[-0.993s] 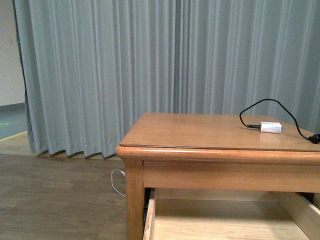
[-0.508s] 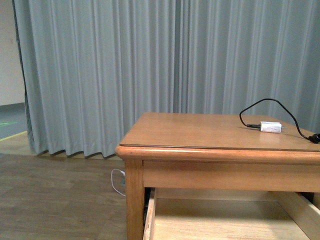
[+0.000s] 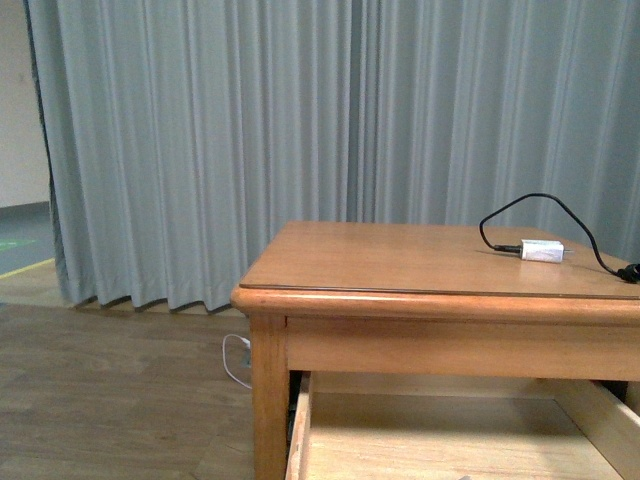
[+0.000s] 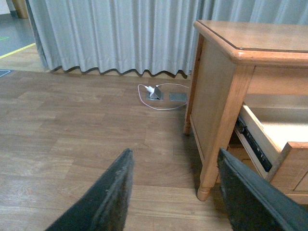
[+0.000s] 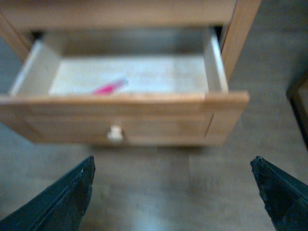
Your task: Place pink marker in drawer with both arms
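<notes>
- Nearest the right wrist camera, the right end effector hangs spread wide, holding nothing, above the floor before the drawer
- Left end effector is likewise spread and empty, near the table leg
- Inside the pulled-out drawer, the pink marker lies flat near the front wall, just behind the round knob
- On the tabletop, a white charger rests with its black cable
- Farthest back, a grey curtain hangs

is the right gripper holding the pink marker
No, the pink marker lies inside the open drawer, while the right gripper is spread wide and empty.
</notes>
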